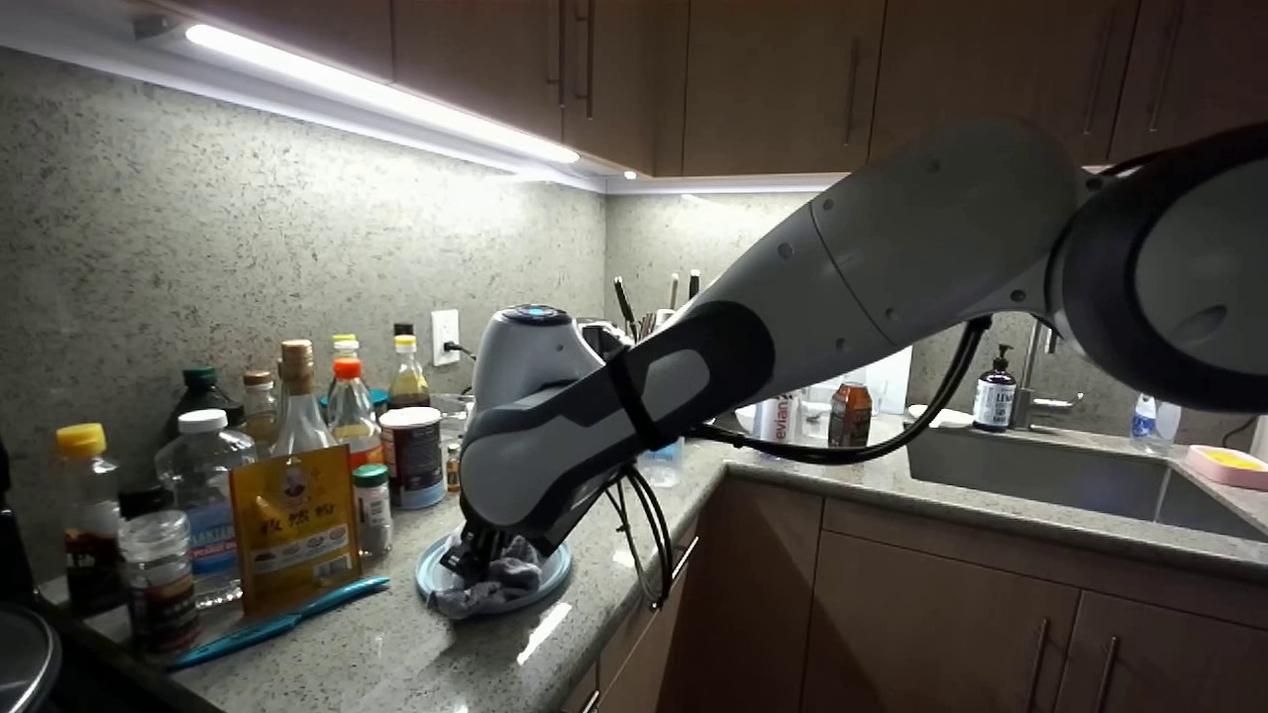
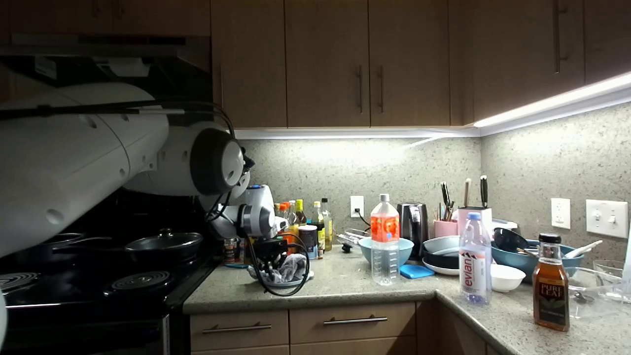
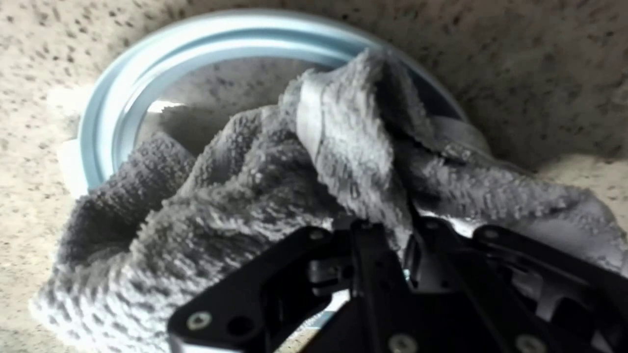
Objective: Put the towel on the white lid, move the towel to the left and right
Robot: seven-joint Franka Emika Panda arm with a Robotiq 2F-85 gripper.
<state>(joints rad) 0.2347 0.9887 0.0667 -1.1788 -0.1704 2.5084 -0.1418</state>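
The grey terry towel (image 3: 230, 196) lies bunched on the round lid, which has a pale blue-white rim (image 3: 100, 127) and a see-through middle. Parts of the towel hang over the lid's edge onto the counter. My gripper (image 3: 395, 235) is shut on a fold of the towel, low over the lid. In an exterior view the towel (image 1: 485, 594) and lid (image 1: 560, 574) show under the gripper (image 1: 480, 557). Another exterior view also shows the towel (image 2: 294, 266) and the lid (image 2: 297, 282), partly behind a black cable. The lid's near part is hidden by towel and gripper.
A yellow pouch (image 1: 295, 530), a blue utensil (image 1: 282, 624) and several bottles stand or lie along the wall beside the lid. A dark canister (image 1: 413, 460) stands behind. The stove (image 2: 148, 281) adjoins the counter. The counter's front edge (image 2: 345, 297) runs close to the lid.
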